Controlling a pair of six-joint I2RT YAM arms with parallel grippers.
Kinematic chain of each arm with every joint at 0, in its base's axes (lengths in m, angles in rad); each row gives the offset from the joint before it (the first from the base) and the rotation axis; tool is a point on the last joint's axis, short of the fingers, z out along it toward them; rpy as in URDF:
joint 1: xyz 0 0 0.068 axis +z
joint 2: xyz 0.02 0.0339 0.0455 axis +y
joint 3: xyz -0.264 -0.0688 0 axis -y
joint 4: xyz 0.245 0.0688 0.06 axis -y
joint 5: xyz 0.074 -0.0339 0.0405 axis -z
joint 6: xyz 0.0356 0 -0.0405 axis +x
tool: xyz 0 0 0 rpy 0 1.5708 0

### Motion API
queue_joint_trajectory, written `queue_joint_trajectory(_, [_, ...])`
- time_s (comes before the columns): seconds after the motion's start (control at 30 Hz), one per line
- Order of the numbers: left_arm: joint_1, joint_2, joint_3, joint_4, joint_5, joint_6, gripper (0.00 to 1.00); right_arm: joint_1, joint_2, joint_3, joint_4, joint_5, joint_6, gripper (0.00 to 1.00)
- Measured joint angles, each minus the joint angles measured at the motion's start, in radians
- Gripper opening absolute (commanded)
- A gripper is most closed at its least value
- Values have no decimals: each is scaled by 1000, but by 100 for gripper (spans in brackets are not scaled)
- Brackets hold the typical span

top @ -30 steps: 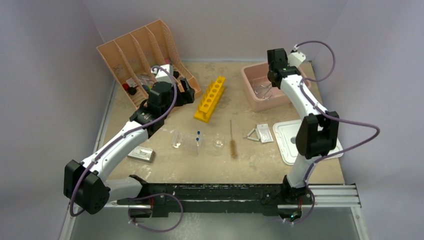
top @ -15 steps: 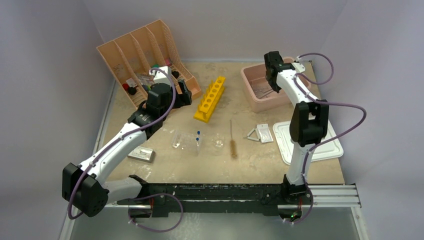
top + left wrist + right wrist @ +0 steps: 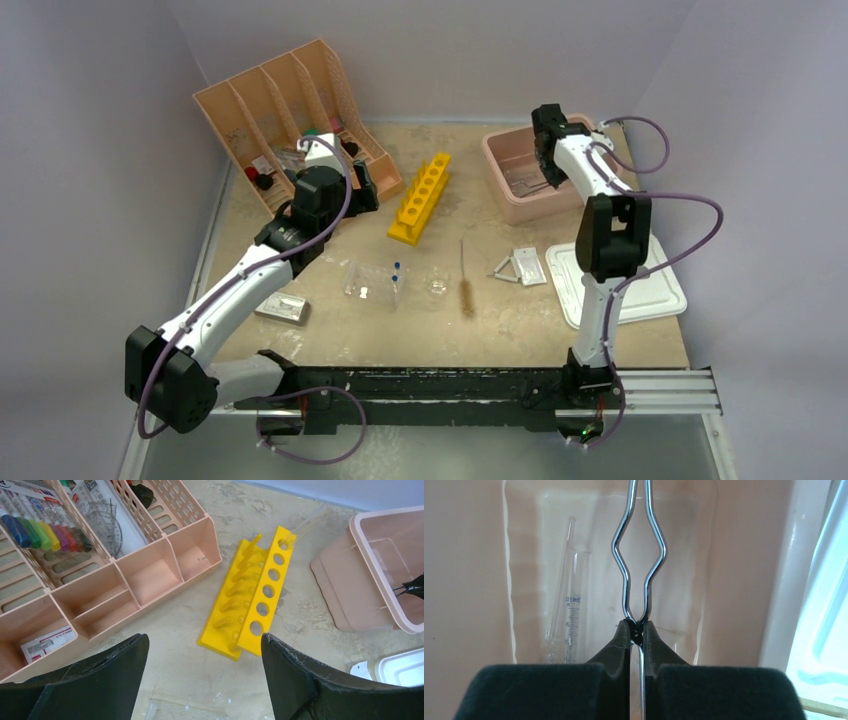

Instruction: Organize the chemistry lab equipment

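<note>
Metal tongs (image 3: pixel 628 595), clamped in right end effector (image 3: pixel 638 630)

Yellow rack (image 3: pixel 248 611) beside peach organizer (image 3: pixel 150 575)

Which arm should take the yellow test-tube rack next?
Left. The left gripper is open and hangs just left of the yellow rack, which shows between its fingers in the wrist view. The right gripper is shut on the metal tongs over the pink tub, farther off.

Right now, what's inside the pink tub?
A clear graduated tube in a see-through wrapper lies on the pink tub's floor, and metal tongs, pinched by the right gripper, hang over it. That gripper hides part of the floor.
</note>
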Motion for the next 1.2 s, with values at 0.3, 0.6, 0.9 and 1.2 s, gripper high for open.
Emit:
queue_joint_trajectory(0.3, [8, 6, 0, -11, -9, 9, 82, -1, 94, 48, -16, -9, 45, 9])
queue_joint_trajectory(0.6, [13, 17, 0, -11, -8, 9, 82, -2, 94, 63, -35, 0, 36, 44])
queue_joint_trajectory(0.9, [13, 23, 0, -7, 11, 1, 82, -1, -16, 66, 53, 5, -136, 56])
queue_joint_trajectory(1.2, [13, 25, 0, -5, 39, -14, 82, 10, -292, -84, 301, -186, -573, 57])
